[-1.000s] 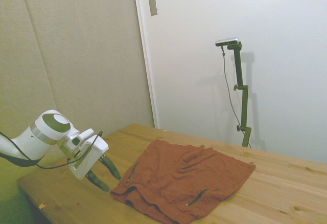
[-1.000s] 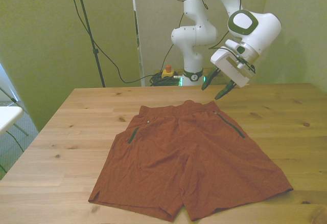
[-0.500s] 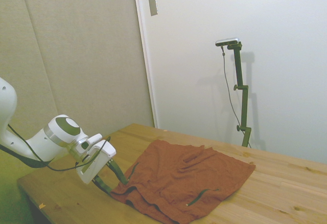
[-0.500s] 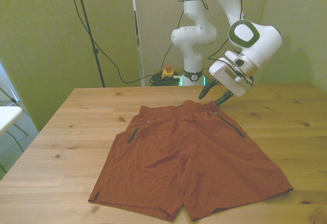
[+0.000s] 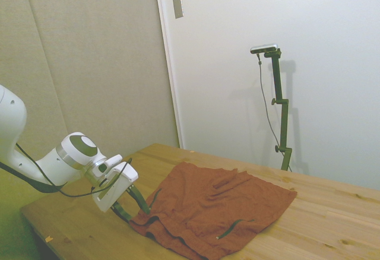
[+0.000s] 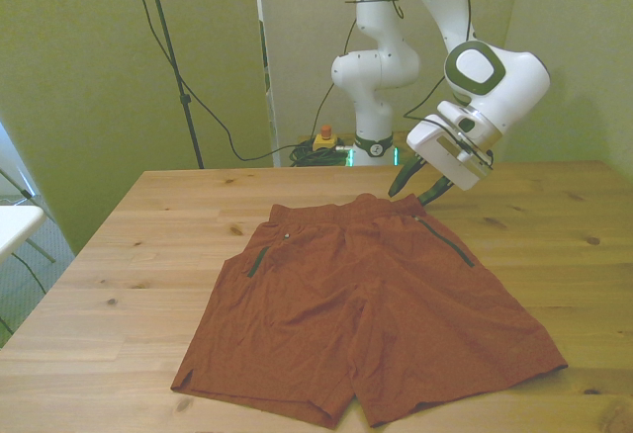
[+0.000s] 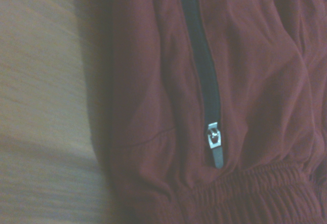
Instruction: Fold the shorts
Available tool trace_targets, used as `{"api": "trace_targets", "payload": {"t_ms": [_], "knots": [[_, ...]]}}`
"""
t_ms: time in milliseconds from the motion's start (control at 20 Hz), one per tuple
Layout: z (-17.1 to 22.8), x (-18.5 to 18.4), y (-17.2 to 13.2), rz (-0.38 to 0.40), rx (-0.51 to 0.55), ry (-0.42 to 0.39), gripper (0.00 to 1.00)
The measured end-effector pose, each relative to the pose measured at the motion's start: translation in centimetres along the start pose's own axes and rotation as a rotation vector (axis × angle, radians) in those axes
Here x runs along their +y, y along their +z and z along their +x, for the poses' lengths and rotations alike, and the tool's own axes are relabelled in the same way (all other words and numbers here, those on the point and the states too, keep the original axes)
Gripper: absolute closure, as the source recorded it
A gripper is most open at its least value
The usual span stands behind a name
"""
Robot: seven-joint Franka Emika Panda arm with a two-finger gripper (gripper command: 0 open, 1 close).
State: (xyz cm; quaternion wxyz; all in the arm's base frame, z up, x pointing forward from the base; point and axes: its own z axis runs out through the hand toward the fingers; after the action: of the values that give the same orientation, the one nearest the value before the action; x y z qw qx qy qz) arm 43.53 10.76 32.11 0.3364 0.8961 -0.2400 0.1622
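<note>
The shorts (image 6: 366, 304) are rust-orange soft cloth, spread flat and unfolded on the wooden tabletop (image 6: 129, 255). The gathered elastic waistband (image 6: 341, 212) lies toward the tabletop's far edge in the front view, and the two leg hems point toward its near edge, the hem on the front view's left almost reaching it. Each side carries a slanted pocket with a dark zipper (image 6: 443, 241). From the side the cloth (image 5: 214, 206) shows shallow wrinkles and a dark lining at the waist opening. Up close, a dark zipper track (image 7: 198, 55) ends in a small metal pull (image 7: 215, 147) just beside the ruched waistband.
</note>
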Motion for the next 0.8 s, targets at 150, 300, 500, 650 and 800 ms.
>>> {"api": "trace_targets", "payload": {"t_ms": [150, 300, 500, 650, 800], "knots": [[-0.2, -0.4, 0.1, 0.001, -0.002, -0.003, 1.0], [-0.4, -0.7, 0.1, 0.005, -0.003, -0.006, 1.0], [-0.6, -1.2, 0.2, 0.007, -0.005, -0.012, 1.0], [-0.8, -1.5, 0.3, 0.007, -0.007, -0.019, 1.0], [-0.8, -1.7, 0.4, 0.006, -0.01, -0.021, 1.0]]}}
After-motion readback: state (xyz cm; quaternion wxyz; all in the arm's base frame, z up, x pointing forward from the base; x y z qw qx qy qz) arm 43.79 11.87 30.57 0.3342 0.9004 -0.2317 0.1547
